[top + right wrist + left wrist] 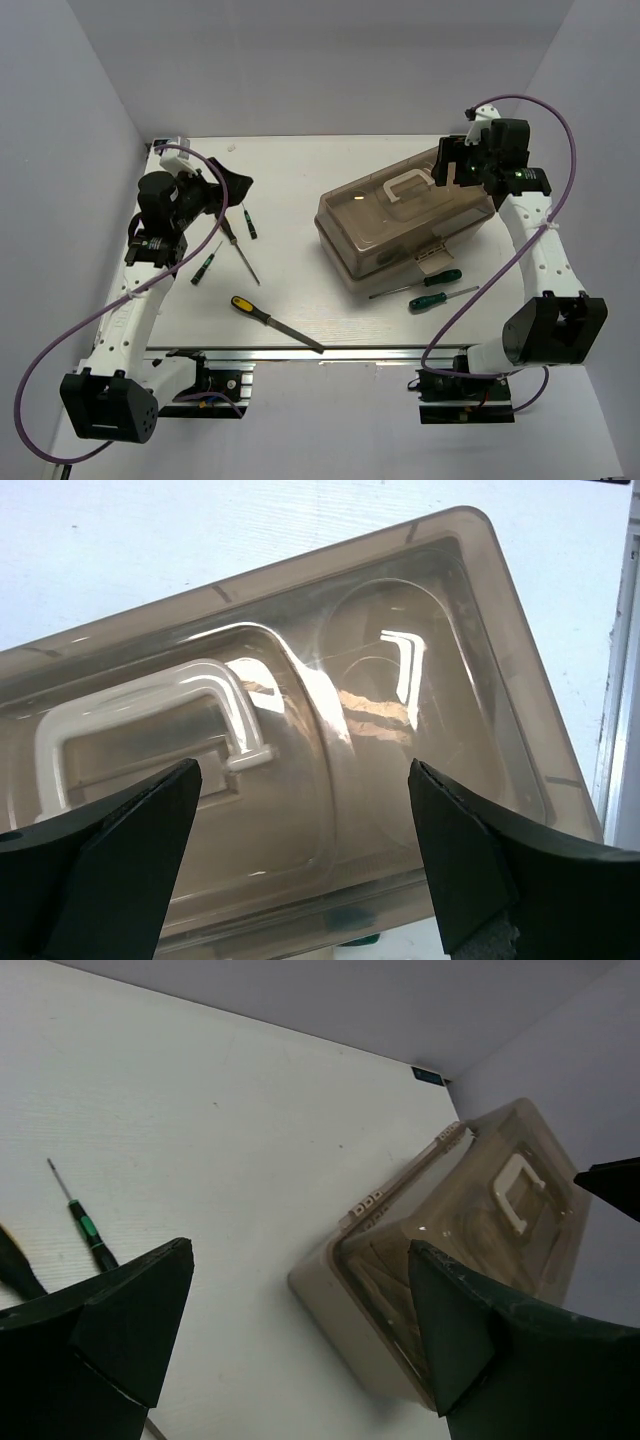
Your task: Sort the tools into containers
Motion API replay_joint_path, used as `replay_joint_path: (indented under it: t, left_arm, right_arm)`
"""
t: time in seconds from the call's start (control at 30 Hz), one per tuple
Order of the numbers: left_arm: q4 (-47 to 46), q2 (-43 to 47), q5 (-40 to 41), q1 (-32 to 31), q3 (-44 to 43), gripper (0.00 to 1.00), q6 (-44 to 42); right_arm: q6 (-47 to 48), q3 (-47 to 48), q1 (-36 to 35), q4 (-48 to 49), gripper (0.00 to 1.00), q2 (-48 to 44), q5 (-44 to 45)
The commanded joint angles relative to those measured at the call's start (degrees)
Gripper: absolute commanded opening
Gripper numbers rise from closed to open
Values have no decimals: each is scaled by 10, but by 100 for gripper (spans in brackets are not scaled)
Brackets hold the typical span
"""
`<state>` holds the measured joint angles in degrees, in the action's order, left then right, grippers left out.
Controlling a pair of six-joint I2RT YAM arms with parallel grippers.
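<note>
Your right gripper (453, 166) hangs wide open and empty over the far right end of the closed beige plastic toolbox with smoky translucent lid (400, 225), which sits right of centre on the white worktop (300, 170). Your left gripper (236, 189), also open and empty, hovers near the far left corner, beside the slim dark-handled screwdrivers (248, 222). Two green-and-black-handled screwdrivers (436, 279) lie between the toolbox and the near edge.

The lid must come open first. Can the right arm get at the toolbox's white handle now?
Probably yes: the right pincer hangs open just above the white handle on the shut toolbox, and nothing lies between them.
</note>
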<state>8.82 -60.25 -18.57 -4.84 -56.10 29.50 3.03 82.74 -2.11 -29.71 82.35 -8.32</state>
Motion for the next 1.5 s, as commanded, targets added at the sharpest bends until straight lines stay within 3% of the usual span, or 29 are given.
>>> replay_joint_path:
  t: [0.0,0.23,0.37,0.4,0.5,0.57,0.6,0.63,0.77,1.07,1.27,1.47]
  left_arm:
    - [-39,12,-57,-1,5,97,24]
    - [-84,-21,-107,-1,5,90,57]
    - [-136,-57,-142,-6,2,57,79]
    - [-133,-66,-142,-17,-4,43,77]
    - [-130,-105,-132,-43,-24,31,61]
    - [-137,-136,-120,-53,-31,31,54]
    - [-152,-147,-118,-60,-33,31,53]
    - [-159,-159,-117,-61,-35,32,50]
    - [-181,-242,-129,-77,-78,33,28]
    - [-272,-359,-150,-108,-115,34,35]
    - [-284,-400,-168,-138,-140,35,35]
    - [-308,-399,-173,-163,-121,35,38]
  right_arm:
    - [-13,21,-2,13,89,-30,-27]
    - [71,10,-3,17,89,-54,-176]
    - [115,14,-39,1,89,-54,-209]
    - [112,35,-44,-6,89,-48,-216]
    - [-43,45,-48,16,86,-38,-183]
    - [-113,56,-55,20,78,-19,-185]
    - [-189,53,-59,29,67,-14,-178]
    - [-228,50,-64,37,64,-11,-167]
    - [-368,63,-79,32,64,20,-128]
    - [-458,133,-155,-39,74,67,45]
    - [-477,117,-162,-87,74,51,137]
    - [-500,67,-162,-101,73,31,156]
